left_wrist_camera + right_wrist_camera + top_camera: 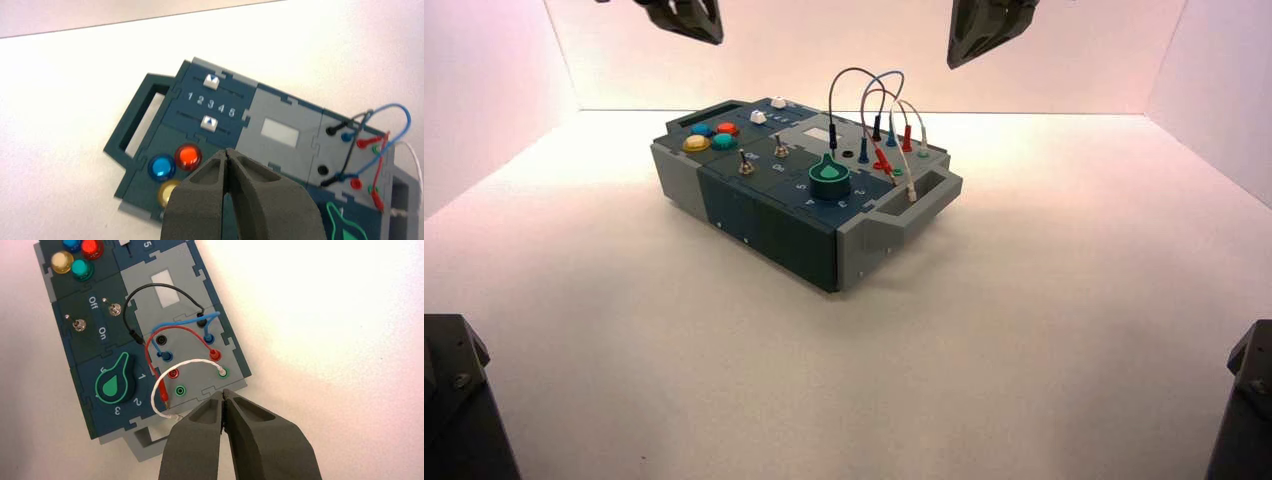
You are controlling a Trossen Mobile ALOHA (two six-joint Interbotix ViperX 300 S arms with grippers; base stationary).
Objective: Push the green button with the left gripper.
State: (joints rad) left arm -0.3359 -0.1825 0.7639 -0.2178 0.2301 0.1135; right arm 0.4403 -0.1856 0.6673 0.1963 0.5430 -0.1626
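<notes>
The green button (724, 141) sits in a cluster of four at the box's left end, beside the yellow button (696, 143) and in front of the red button (727, 128). It also shows as a teal dome (81, 269) in the right wrist view. My left gripper (707, 32) hangs high above that end of the box, well clear of it. Its fingers are shut, tips touching (227, 151), with nothing held. In the left wrist view they hide the green button; blue (162, 167), red (188, 156) and yellow (168, 192) show beside them.
My right gripper (964, 50) waits high above the box's wire end, shut and holding nothing (223, 392). The box carries two white sliders (208, 123), two toggle switches (77, 325), a dark-green knob (829, 178) and looping wires (879, 110). White walls enclose the table.
</notes>
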